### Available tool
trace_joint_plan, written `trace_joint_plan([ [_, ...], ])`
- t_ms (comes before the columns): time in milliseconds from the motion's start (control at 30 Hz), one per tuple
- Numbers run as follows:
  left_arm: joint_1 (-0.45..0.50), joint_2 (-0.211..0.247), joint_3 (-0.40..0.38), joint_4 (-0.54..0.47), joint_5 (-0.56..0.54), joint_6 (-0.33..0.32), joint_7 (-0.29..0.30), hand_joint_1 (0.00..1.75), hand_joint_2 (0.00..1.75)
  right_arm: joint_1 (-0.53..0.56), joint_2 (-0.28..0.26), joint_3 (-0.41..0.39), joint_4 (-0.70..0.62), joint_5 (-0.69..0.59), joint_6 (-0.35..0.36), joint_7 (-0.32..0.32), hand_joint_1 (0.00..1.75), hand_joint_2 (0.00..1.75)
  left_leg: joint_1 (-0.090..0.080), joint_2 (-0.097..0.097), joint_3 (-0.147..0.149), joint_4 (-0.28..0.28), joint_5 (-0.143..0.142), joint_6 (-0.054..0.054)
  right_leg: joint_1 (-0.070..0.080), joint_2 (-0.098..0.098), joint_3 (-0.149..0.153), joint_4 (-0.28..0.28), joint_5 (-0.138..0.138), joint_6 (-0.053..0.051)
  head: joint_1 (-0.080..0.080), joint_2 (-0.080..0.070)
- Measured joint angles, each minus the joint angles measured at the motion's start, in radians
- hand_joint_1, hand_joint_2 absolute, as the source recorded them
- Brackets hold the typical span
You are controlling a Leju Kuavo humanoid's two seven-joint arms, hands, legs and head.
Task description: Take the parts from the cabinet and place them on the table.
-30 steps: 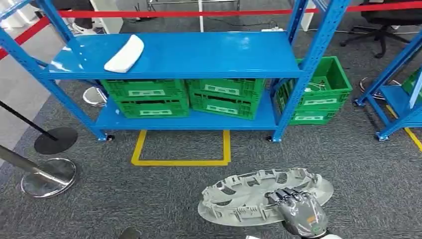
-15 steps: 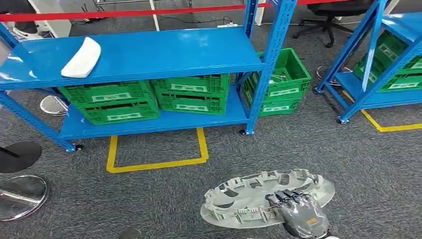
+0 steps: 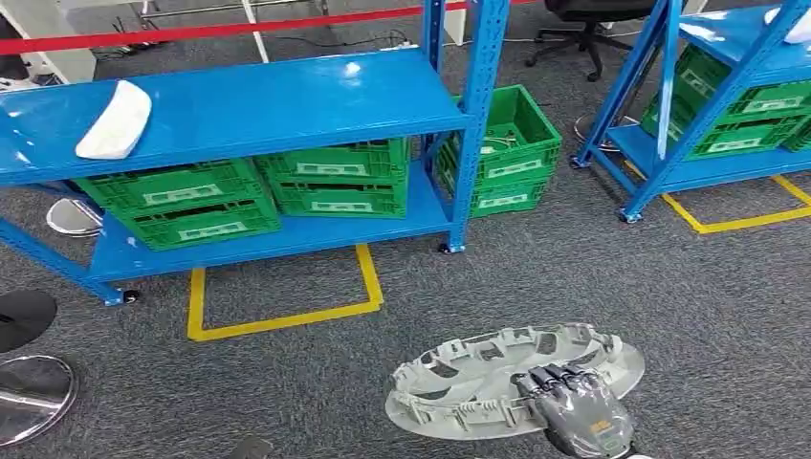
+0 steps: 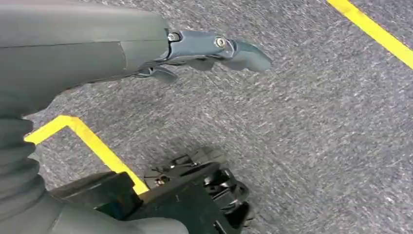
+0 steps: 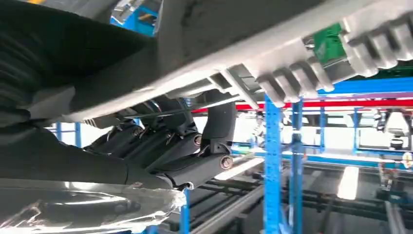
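Note:
My right hand [image 3: 574, 409] grips a large grey ribbed plastic part [image 3: 478, 378], an oval cover with clips along its rim, held low over the carpet. In the right wrist view the dark fingers [image 5: 165, 141] curl around the grey part [image 5: 272, 53]. A white curved part [image 3: 115, 120] lies on the top shelf of the blue cabinet [image 3: 287, 96] at the far left. My left hand [image 4: 204, 46] hangs above the carpet with its fingers apart and nothing in it.
Green crates [image 3: 335, 177] fill the cabinet's lower shelf, and another green crate [image 3: 502, 143] stands beside it. A second blue rack [image 3: 708, 105] with green crates is at the right. Yellow floor tape [image 3: 277, 316] marks a box. Stanchion bases [image 3: 33, 397] sit at the left.
The camera has turned to the right: the cabinet slid left in the picture and the second rack came further into view. The grey part stays in my right hand.

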Motion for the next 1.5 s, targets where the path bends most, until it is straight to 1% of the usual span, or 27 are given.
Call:
trace_joint_plan([
  [67, -0.001, 0.0, 0.0, 0.0, 0.0, 0.0, 0.0, 0.0, 1.75, -0.001, 0.0, -0.001, 0.0, 0.0, 0.0, 0.0, 1.75, 1.75, 0.002, -0.021, -0.031, 0.074, -0.062, -0.012, -0.003, 0.005, -0.004, -0.001, 0.006, -0.01, -0.006, 0.0],
  [133, 0.0, 0.0, 0.001, 0.0, 0.0, 0.0, 0.0, 0.0, 1.75, 0.0, 0.0, -0.001, 0.0, 0.0, 0.0, 0.0, 1.75, 1.75, 0.004, -0.025, -0.112, 0.251, -0.147, -0.016, -0.003, 0.012, -0.012, -0.001, 0.01, -0.015, -0.004, 0.0],
  [200, 0.003, 0.0, 0.0, 0.0, 0.0, -0.001, 0.0, 0.0, 1.75, 0.001, 0.0, -0.002, 0.0, -0.001, 0.0, 0.001, 1.75, 1.75, 0.004, -0.025, -0.146, 0.326, -0.16, -0.017, -0.003, 0.026, -0.017, -0.001, 0.013, -0.015, -0.004, 0.0],
  [233, 0.003, 0.0, 0.0, 0.0, -0.001, -0.001, 0.0, 0.0, 1.75, 0.002, 0.0, -0.001, 0.0, -0.002, 0.0, 0.001, 1.75, 1.75, 0.005, -0.026, -0.129, 0.295, -0.131, -0.016, -0.003, 0.037, -0.019, -0.001, 0.015, -0.012, -0.005, 0.0],
  [300, 0.003, 0.0, 0.0, 0.0, -0.003, -0.001, 0.0, 0.0, 1.75, 0.002, 0.001, -0.001, 0.0, -0.007, 0.0, 0.001, 1.75, 1.75, 0.011, -0.048, -0.037, 0.126, -0.041, -0.012, -0.005, 0.06, -0.018, 0.0, 0.018, -0.007, -0.005, 0.0],
  [333, 0.003, 0.001, 0.001, 0.0, -0.003, -0.001, 0.0, 0.0, 1.75, 0.002, 0.002, -0.001, 0.0, -0.011, 0.0, 0.0, 1.75, 1.75, 0.016, -0.096, 0.008, 0.042, -0.013, -0.01, -0.006, 0.071, -0.02, -0.001, 0.02, -0.002, -0.005, 0.0],
  [367, 0.003, 0.0, 0.001, 0.0, -0.003, -0.001, 0.0, 0.0, 1.75, -0.001, 0.002, -0.001, 0.0, -0.014, 0.0, 0.0, 1.75, 1.75, 0.02, -0.119, 0.022, 0.009, -0.028, -0.006, 0.0, 0.081, -0.028, 0.006, 0.02, 0.006, -0.005, 0.0],
  [500, 0.002, 0.0, 0.001, 0.0, -0.01, -0.002, 0.0, 0.0, 1.75, 0.006, 0.002, -0.001, -0.001, -0.02, 0.001, 0.0, 1.75, 1.75, 0.017, -0.077, 0.02, -0.001, -0.024, 0.018, -0.011, 0.126, -0.054, -0.008, 0.04, 0.034, -0.004, 0.0],
  [533, -0.001, 0.0, 0.001, 0.0, -0.01, -0.002, 0.0, 0.0, 1.75, 0.008, 0.002, -0.001, -0.002, -0.021, 0.001, 0.0, 1.75, 1.75, 0.019, -0.064, 0.02, -0.003, -0.021, 0.024, -0.01, 0.104, -0.056, 0.0, 0.033, 0.035, -0.003, 0.0],
  [567, -0.003, 0.0, 0.001, 0.0, -0.011, -0.002, 0.0, 0.0, 1.75, 0.006, 0.002, -0.001, -0.002, -0.023, 0.002, -0.002, 1.75, 1.75, 0.018, -0.056, 0.019, -0.003, -0.021, 0.03, -0.003, 0.057, -0.075, 0.041, 0.002, 0.037, 0.006, 0.0],
  [600, -0.002, 0.0, 0.001, 0.0, -0.011, -0.002, 0.0, 0.0, 1.75, 0.005, 0.002, -0.001, -0.002, -0.024, 0.002, -0.002, 1.75, 1.75, 0.015, -0.044, 0.019, -0.003, -0.022, 0.034, -0.002, 0.036, -0.107, 0.112, -0.039, 0.038, 0.008, 0.0],
  [667, 0.002, 0.0, 0.001, 0.0, -0.013, -0.004, 0.0, 0.0, 1.75, 0.004, 0.002, 0.0, -0.001, -0.024, 0.003, -0.002, 1.75, 1.75, 0.008, -0.015, 0.018, -0.002, -0.023, 0.037, -0.002, 0.014, -0.181, 0.282, -0.108, 0.038, 0.007, 0.0],
  [700, 0.003, 0.001, 0.001, 0.0, -0.013, -0.004, 0.001, 0.0, 1.75, 0.005, 0.002, -0.001, -0.001, -0.024, 0.004, -0.002, 1.75, 1.75, 0.006, -0.003, 0.019, -0.002, -0.023, 0.037, -0.002, 0.01, -0.193, 0.31, -0.111, 0.039, 0.008, 0.0],
  [767, 0.001, 0.001, 0.001, 0.0, -0.016, -0.004, 0.001, 0.0, 1.75, 0.005, 0.002, -0.001, -0.001, -0.024, 0.005, -0.002, 1.75, 1.75, 0.004, 0.017, 0.02, -0.002, -0.024, 0.038, -0.002, 0.006, -0.157, 0.253, -0.068, 0.036, 0.007, 0.0],
  [800, -0.001, 0.0, 0.001, 0.0, -0.017, -0.004, 0.001, 0.0, 1.75, 0.005, 0.002, -0.001, -0.001, -0.024, 0.005, -0.002, 1.75, 1.75, 0.004, 0.031, 0.023, -0.002, -0.026, 0.036, -0.002, -0.009, -0.094, 0.142, -0.017, 0.033, 0.007, 0.0],
  [833, -0.001, -0.001, 0.001, 0.0, -0.017, -0.004, 0.001, 0.0, 1.75, 0.005, 0.002, -0.001, -0.002, -0.024, 0.005, -0.002, 1.75, 1.75, 0.004, 0.039, 0.026, -0.001, -0.028, 0.034, -0.001, -0.035, -0.047, 0.063, 0.012, 0.031, 0.008, 0.0],
  [867, 0.0, 0.0, 0.001, 0.0, -0.017, -0.004, 0.001, 0.0, 1.75, 0.0, 0.002, -0.001, -0.002, -0.024, 0.005, -0.002, 1.75, 1.75, -0.005, 0.047, 0.028, 0.001, -0.031, 0.027, 0.011, -0.085, -0.021, 0.01, -0.001, 0.031, 0.008, 0.0],
  [1000, -0.003, 0.001, 0.001, 0.0, -0.018, -0.004, 0.001, 0.0, 1.75, 0.003, 0.002, -0.001, -0.004, -0.025, 0.005, -0.002, 1.75, 1.75, -0.006, 0.086, 0.03, 0.002, -0.03, 0.01, 0.01, -0.029, -0.031, 0.014, 0.013, 0.005, 0.007, 0.0],
  [1033, -0.005, 0.0, 0.001, 0.0, -0.018, -0.004, 0.001, 0.0, 1.75, 0.004, 0.002, -0.001, -0.004, -0.025, 0.005, -0.002, 1.75, 1.75, -0.001, 0.067, 0.028, 0.006, -0.041, -0.001, 0.004, -0.018, -0.031, 0.01, 0.019, -0.004, 0.006, 0.0],
  [1100, -0.005, 0.0, 0.001, 0.0, -0.018, -0.004, 0.001, 0.0, 1.75, 0.001, 0.002, -0.001, -0.005, -0.025, 0.005, -0.002, 1.75, 1.75, 0.001, -0.008, -0.009, 0.094, -0.104, -0.008, 0.002, 0.002, -0.037, 0.01, 0.023, -0.013, 0.003, 0.0],
  [1200, 0.001, 0.0, 0.001, 0.0, -0.018, -0.004, 0.002, 0.0, 1.75, 0.001, 0.002, -0.001, -0.005, -0.025, 0.006, -0.002, 1.75, 1.75, 0.002, -0.028, -0.12, 0.322, -0.195, -0.007, 0.003, 0.042, -0.046, 0.01, 0.027, -0.019, 0.003, 0.0],
  [1233, 0.001, 0.0, 0.001, 0.0, -0.018, -0.004, 0.002, 0.0, 1.75, 0.001, 0.002, -0.001, -0.005, -0.026, 0.006, -0.002, 1.75, 1.75, 0.002, -0.031, -0.121, 0.322, -0.18, -0.005, 0.003, 0.057, -0.047, 0.01, 0.029, -0.018, 0.003, 0.0],
  [1300, 0.0, 0.0, 0.001, 0.0, -0.018, -0.004, 0.002, 0.0, 1.75, 0.002, 0.002, -0.001, -0.005, -0.027, 0.007, -0.002, 1.75, 1.75, 0.002, -0.039, -0.067, 0.209, -0.098, 0.001, 0.003, 0.087, -0.047, 0.01, 0.032, -0.014, 0.003, 0.0],
  [1333, -0.001, 0.0, 0.001, 0.0, -0.018, -0.004, 0.002, 0.0, 1.75, 0.001, 0.002, -0.001, -0.005, -0.027, 0.007, -0.002, 1.75, 1.75, 0.004, -0.062, -0.018, 0.109, -0.049, 0.005, 0.001, 0.103, -0.046, 0.01, 0.034, -0.011, 0.002, 0.0],
  [1367, -0.001, 0.001, 0.001, 0.0, -0.018, -0.005, 0.002, 0.0, 1.75, 0.001, 0.002, -0.001, -0.005, -0.028, 0.007, -0.003, 1.75, 1.75, 0.008, -0.119, 0.017, 0.037, -0.032, 0.009, 0.0, 0.115, -0.048, 0.01, 0.036, -0.006, 0.003, 0.0],
  [1400, -0.001, 0.001, 0.001, 0.0, -0.018, -0.005, 0.002, 0.0, 1.75, -0.001, 0.002, -0.001, -0.005, -0.03, 0.008, -0.003, 1.75, 1.75, 0.015, -0.128, 0.03, 0.004, -0.044, 0.011, 0.006, 0.129, -0.057, 0.018, 0.036, 0.0, 0.003, 0.0],
  [1500, -0.002, 0.001, 0.001, 0.0, -0.018, -0.005, 0.003, 0.0, 1.75, 0.006, 0.002, -0.001, -0.005, -0.034, 0.008, -0.002, 1.75, 1.75, 0.005, -0.096, 0.025, 0.01, -0.04, 0.021, -0.005, 0.164, -0.067, 0.001, 0.052, 0.023, 0.004, 0.0],
])
